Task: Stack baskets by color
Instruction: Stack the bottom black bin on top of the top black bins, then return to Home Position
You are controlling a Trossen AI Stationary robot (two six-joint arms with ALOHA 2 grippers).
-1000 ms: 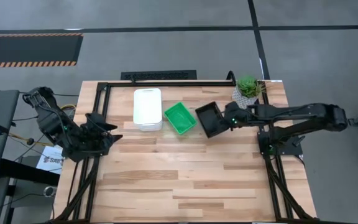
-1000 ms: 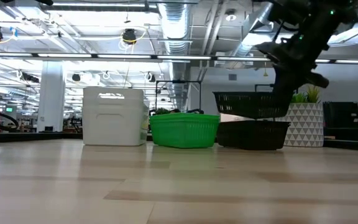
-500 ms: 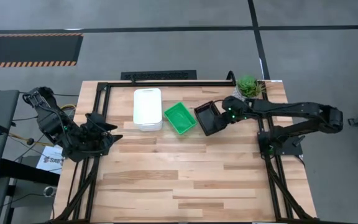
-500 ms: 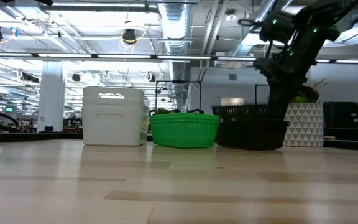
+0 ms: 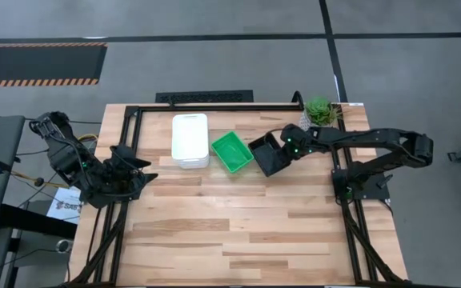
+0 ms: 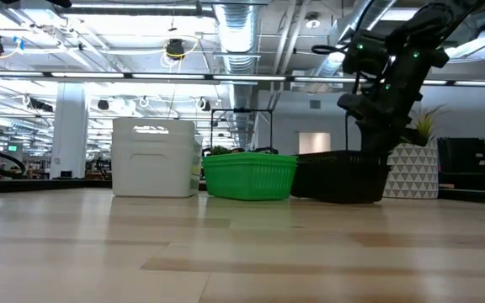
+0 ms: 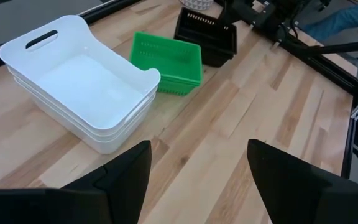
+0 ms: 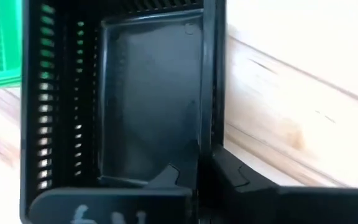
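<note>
Fingers of the right gripper (image 8: 197, 177) still straddled the black basket's (image 5: 267, 154) rim, seemingly just slackening, as that basket, lifted a moment before, sat nested in its black stack beside the green (image 5: 231, 151) and white (image 5: 190, 139) stacks, the left gripper (image 5: 140, 170) idling open.

Right gripper (image 5: 281, 149) reaches low over mid-table, jaws near-closed — left gripper (image 5: 138, 170) parked at the edge, jaws wide.
</note>
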